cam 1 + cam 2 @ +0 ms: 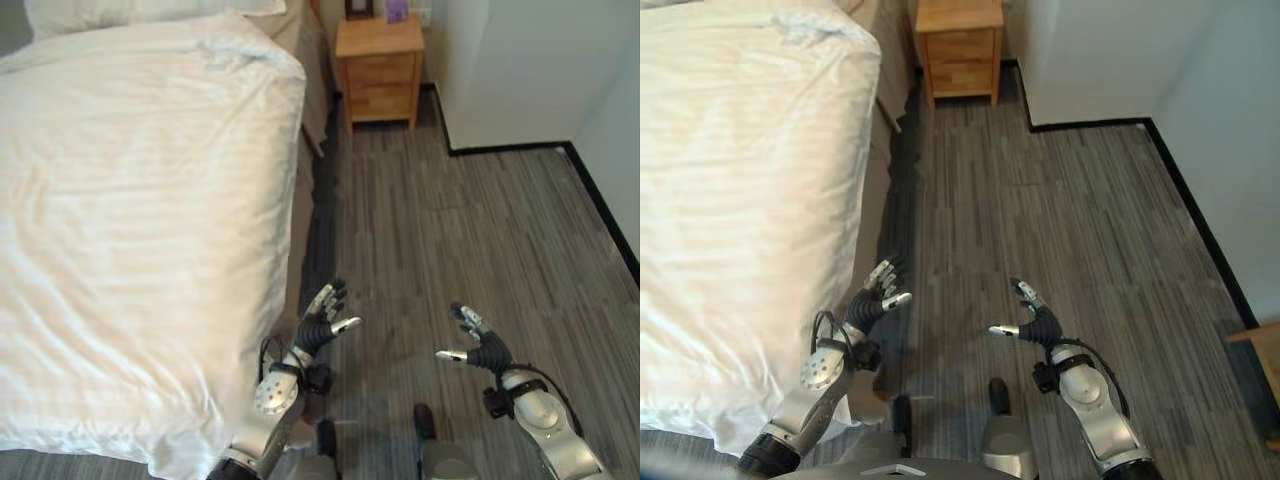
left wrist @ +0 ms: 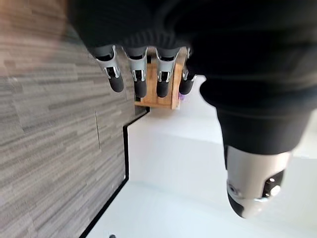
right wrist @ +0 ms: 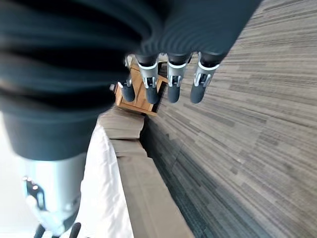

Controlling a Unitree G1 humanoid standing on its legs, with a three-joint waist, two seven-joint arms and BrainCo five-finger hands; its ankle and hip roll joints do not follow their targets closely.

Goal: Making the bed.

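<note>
The bed (image 1: 150, 200) lies to the left of the left hand (image 1: 322, 322) and stretches well ahead of it, covered by a white duvet (image 1: 130, 260) with faint stripes that hangs over the near corner and down the side. The duvet lies mostly flat, with a rumpled fold near the far edge. Beyond that fold, at the head of the bed, sits a white pillow (image 1: 130, 12). Below the duvet's edge, the tan side of the bed base (image 1: 872, 225) shows, running away from the left hand toward the far wall.

The left hand hovers just beside the bed's near corner, over the floor (image 1: 470, 230), touching nothing. Its fingers (image 2: 140, 82) are straight and spread, with the thumb held apart, and the palm holds nothing. The right hand (image 1: 480, 345) hangs level with it, well apart to its right, also over the floor. Its fingers (image 3: 171, 87) are likewise straight and loose, thumb out to the side, holding nothing.

The floor under both hands is grey wood-look planking. Far ahead of the hands, at the head of the bed and just beside it, stands a small wooden nightstand (image 1: 378, 65) with a drawer front. To the right of the nightstand a white wall (image 1: 520, 70) with a dark skirting strip juts out and runs along the floor beyond the right hand.
</note>
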